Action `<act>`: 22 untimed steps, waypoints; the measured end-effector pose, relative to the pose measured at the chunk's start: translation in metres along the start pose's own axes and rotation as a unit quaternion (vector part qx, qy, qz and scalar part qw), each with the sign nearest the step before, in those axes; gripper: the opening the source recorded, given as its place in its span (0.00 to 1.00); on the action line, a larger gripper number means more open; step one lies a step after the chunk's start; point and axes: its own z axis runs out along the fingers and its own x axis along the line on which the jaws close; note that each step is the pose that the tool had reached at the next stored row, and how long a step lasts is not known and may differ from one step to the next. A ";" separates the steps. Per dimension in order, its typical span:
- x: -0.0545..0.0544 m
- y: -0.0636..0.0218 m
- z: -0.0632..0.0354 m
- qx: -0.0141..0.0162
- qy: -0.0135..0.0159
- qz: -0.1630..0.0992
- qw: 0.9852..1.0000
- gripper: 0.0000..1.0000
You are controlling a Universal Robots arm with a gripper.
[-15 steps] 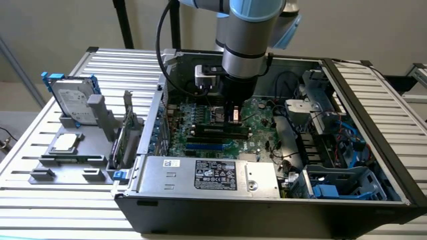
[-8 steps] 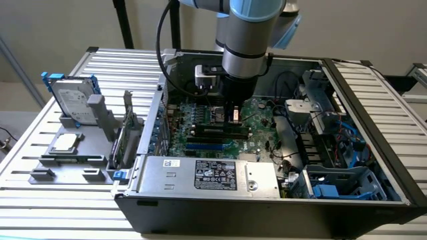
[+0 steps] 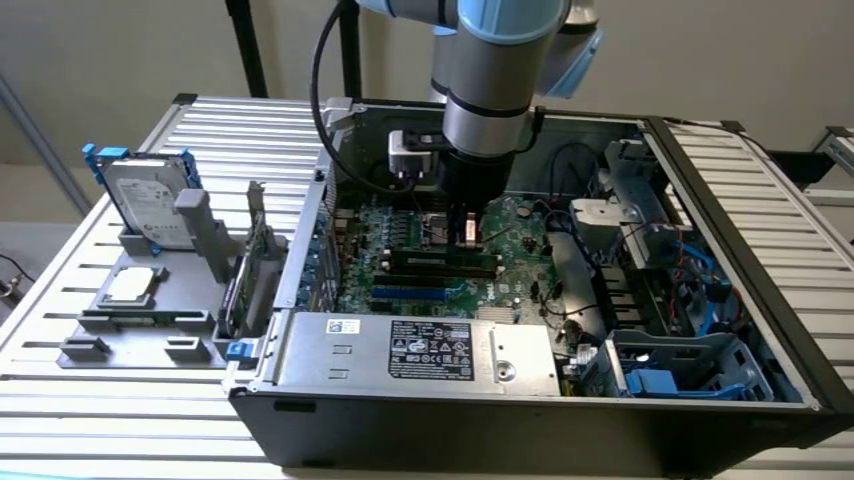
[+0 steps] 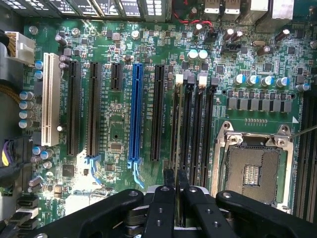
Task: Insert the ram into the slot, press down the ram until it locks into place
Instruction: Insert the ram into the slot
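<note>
In the wrist view my gripper (image 4: 176, 173) hangs over the green motherboard (image 4: 119, 134), its two black fingers (image 4: 168, 181) pressed close together. Between them the ram (image 4: 177, 129) shows edge-on as a thin dark strip. It runs along the bank of black memory slots (image 4: 198, 129), over the slot closest to the long expansion slots, and I cannot tell how deep it sits. The exterior view has the gripper (image 3: 466, 238) reaching down inside the open computer case (image 3: 534, 420), just above the memory slots (image 3: 434, 265).
The bare CPU socket (image 4: 252, 173) lies beside the memory slots, with a blue expansion slot (image 4: 134, 114) and a white one (image 4: 48, 99) on the other side. A power supply (image 3: 414, 345), cables and a drive cage (image 3: 667, 290) crowd the case. Outside, a grey stand (image 3: 147, 320) holds a hard drive (image 3: 144, 200).
</note>
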 end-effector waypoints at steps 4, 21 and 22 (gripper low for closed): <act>0.000 0.0001 0.0006 0.000 0.000 0.000 1.000 0.13; 0.000 -0.0019 0.0014 0.000 0.000 0.000 1.000 0.13; 0.000 -0.0019 0.0016 0.000 0.000 0.000 1.000 0.13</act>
